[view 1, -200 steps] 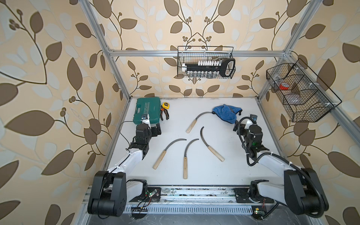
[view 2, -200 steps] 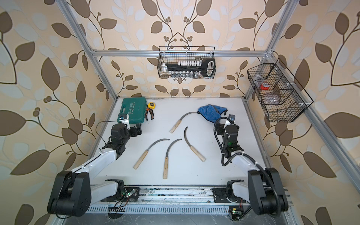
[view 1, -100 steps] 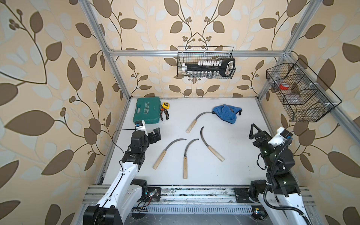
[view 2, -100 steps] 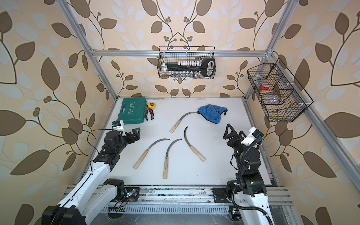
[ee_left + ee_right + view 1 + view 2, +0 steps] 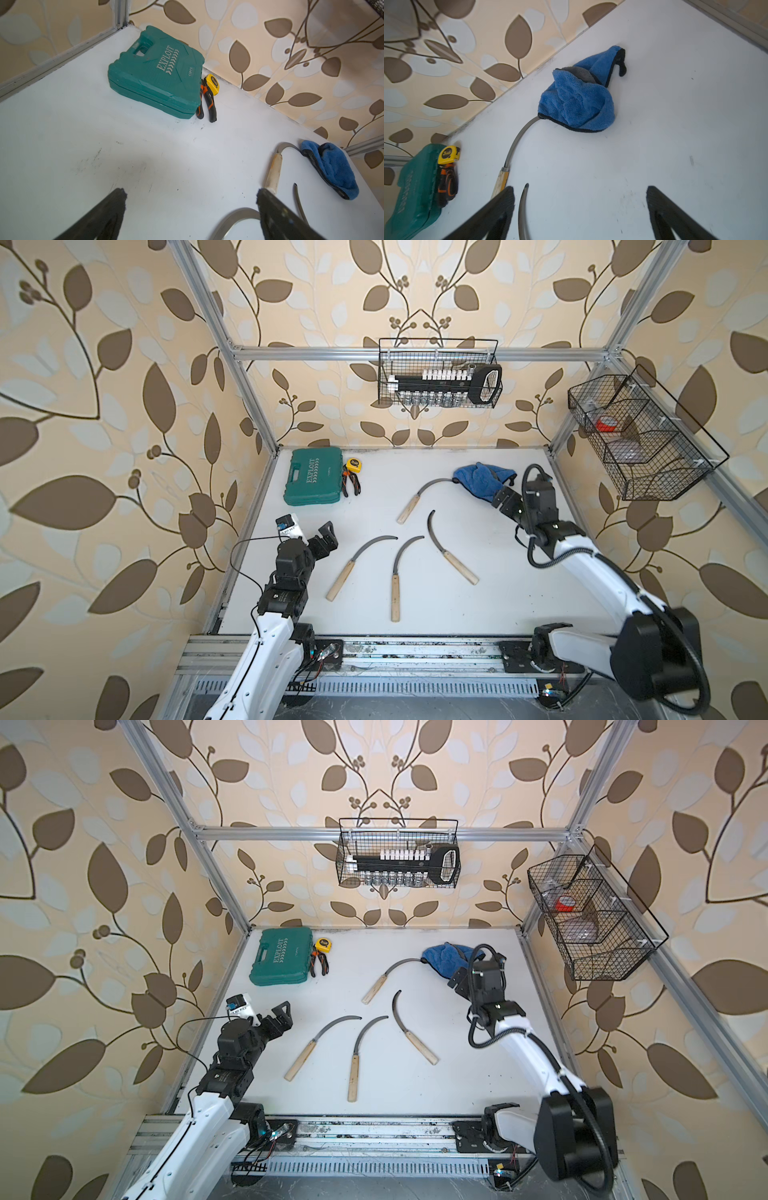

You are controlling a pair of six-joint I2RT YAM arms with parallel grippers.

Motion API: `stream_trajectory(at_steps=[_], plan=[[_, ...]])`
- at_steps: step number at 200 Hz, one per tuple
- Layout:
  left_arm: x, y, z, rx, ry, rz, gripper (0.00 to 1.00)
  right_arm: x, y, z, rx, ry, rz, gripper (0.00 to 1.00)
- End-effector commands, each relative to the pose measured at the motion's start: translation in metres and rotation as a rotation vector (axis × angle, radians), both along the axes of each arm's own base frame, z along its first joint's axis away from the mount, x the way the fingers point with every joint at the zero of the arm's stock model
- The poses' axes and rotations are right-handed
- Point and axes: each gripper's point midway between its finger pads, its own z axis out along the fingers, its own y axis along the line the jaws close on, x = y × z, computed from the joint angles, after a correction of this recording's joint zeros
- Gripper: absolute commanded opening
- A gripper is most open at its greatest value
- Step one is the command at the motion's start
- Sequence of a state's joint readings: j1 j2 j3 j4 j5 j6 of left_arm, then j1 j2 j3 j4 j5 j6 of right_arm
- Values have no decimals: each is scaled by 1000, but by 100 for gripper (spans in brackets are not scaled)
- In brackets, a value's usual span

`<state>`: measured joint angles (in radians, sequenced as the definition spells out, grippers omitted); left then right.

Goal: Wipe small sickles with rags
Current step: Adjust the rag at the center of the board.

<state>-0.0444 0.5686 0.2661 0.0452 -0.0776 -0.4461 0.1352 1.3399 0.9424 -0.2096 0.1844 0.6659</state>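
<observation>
Your left fingers (image 5: 104, 218) and right fingers (image 5: 492, 214): spread wide, empty. Right ones sit near the rag (image 5: 577, 104), which covers one sickle (image 5: 502, 178) tip.

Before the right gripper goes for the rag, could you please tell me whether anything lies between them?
Nothing visible does: only bare table separates the open right gripper from the blue rag. One sickle has its blade tip under the rag's edge.
</observation>
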Motion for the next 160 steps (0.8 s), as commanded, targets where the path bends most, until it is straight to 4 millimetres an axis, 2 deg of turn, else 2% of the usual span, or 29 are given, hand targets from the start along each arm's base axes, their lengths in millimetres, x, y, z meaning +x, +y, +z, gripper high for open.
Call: stream_trajectory(at_steps=[1, 38, 52, 75, 88, 103, 128, 160], plan=[[-4, 15, 7, -26, -35, 94, 99, 33, -5, -6, -109, 102, -5, 99], [-6, 18, 5, -26, -16, 114, 99, 105, -7, -31, -167, 185, -6, 99], [-4, 16, 5, -26, -11, 105, 99, 125, -17, -48, -148, 258, -24, 99], [-3, 14, 5, -27, -8, 89, 99, 151, -32, -62, -76, 251, -45, 99], [-3, 14, 5, -26, -8, 92, 99, 162, -36, -68, -31, 237, -36, 99], [-3, 15, 4, -24, -6, 97, 99, 173, -23, -71, -25, 225, 32, 99], [-2, 14, 5, -25, -7, 90, 99, 179, -7, -82, -136, 270, 49, 99], [-3, 14, 5, -25, -11, 91, 99, 184, -6, -109, -174, 362, 30, 98]])
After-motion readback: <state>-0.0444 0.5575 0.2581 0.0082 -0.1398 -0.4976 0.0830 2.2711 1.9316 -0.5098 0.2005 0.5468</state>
